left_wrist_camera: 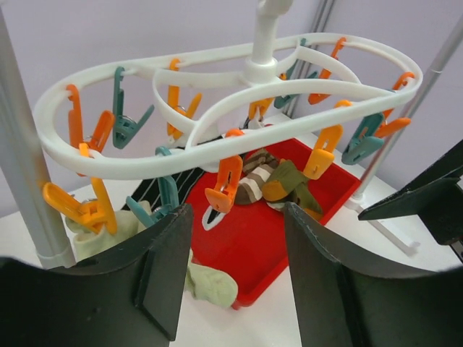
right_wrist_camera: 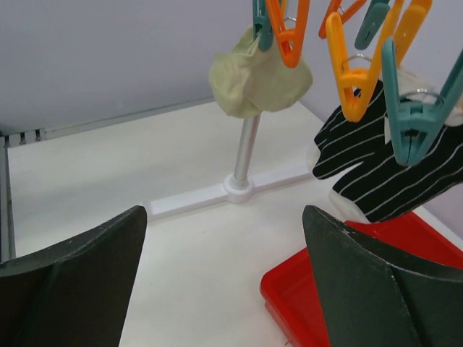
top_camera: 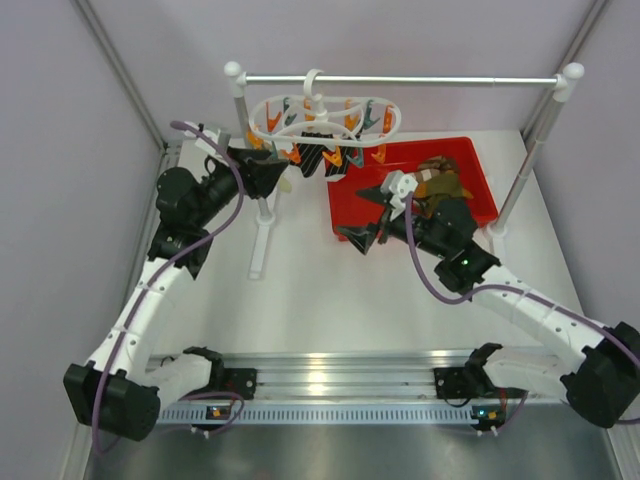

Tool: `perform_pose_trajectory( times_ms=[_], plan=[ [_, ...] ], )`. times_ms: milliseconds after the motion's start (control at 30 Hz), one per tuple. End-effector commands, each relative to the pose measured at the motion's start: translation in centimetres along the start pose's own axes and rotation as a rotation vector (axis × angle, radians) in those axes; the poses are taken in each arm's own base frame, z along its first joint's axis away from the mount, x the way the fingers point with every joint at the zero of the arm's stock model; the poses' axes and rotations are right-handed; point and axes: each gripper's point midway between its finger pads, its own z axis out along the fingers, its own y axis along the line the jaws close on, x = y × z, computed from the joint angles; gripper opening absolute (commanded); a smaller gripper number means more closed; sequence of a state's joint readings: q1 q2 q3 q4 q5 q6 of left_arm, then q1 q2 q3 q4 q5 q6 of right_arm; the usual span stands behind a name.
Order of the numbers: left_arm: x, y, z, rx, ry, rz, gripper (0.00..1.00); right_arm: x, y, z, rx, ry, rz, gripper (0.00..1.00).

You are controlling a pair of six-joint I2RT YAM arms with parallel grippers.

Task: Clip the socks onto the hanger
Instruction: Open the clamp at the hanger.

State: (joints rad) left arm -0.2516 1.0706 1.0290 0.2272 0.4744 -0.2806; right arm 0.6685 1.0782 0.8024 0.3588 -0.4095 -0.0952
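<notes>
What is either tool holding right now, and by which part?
Nothing is held. The left tool and the right tool both stand open, with nothing gripped in either gap.

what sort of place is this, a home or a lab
Most likely a robot lab cell, not a home: plain walls box in a white table, two robot arms are bolted at its edge, and a hanger and tray of socks are staged.
</notes>
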Motion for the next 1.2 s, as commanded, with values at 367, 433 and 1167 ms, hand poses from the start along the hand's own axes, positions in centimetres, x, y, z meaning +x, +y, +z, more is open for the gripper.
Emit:
perform_pose_trajectory(
  times_ms=[367,433,1167],
  plan=[
    [-1.3,0.8,2.3,-0.03,-0.025,0.075,0.57,-5.9,0.7,4.4,-0.04,-0.178,-0.066,0.93],
    [-1.1,1.0,2.5,-0.034,-0.02,0.073,0.57,-6.0,0.8,4.7,-0.049,-0.179,-0.065,0.94],
    [-1.7,0.6,3.1,-0.026,-0.024,0.019,0.12,-7.3,-0.4,8.0,-0.059,-0.201,-0.111,0.83]
  ],
)
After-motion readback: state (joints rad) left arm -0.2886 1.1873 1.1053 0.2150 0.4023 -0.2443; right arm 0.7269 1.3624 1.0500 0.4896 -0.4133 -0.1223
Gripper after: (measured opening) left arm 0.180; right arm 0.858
